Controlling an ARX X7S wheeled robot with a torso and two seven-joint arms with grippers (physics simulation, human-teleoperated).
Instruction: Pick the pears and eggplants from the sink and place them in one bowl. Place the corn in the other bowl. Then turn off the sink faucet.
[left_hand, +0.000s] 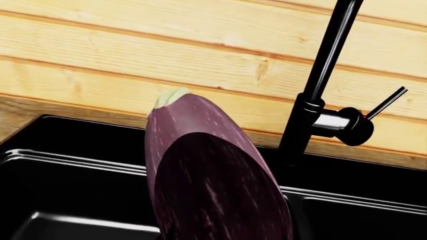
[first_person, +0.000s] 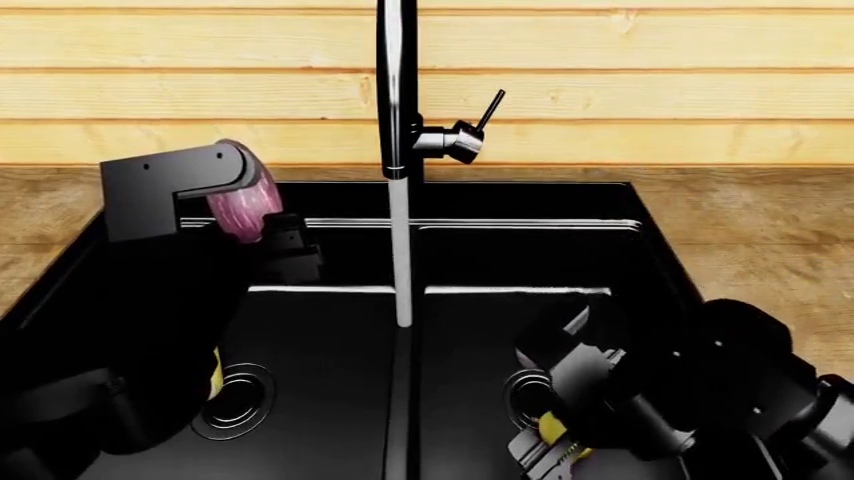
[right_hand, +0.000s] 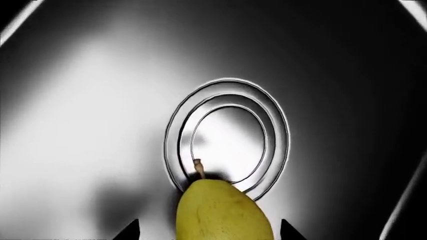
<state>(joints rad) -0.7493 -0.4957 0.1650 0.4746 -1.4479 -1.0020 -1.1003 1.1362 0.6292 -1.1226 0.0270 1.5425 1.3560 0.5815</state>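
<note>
The sink (first_person: 641, 260) is seen with water running from the faucet (first_person: 396, 90) onto its divider. The eggplant (first_person: 244, 205) is held pinched in the left gripper (first_person: 267, 225) above the sink's rear left corner. The pear (right_hand: 223, 210) is between the right gripper's open fingers by the right drain (right_hand: 227, 135).
</note>
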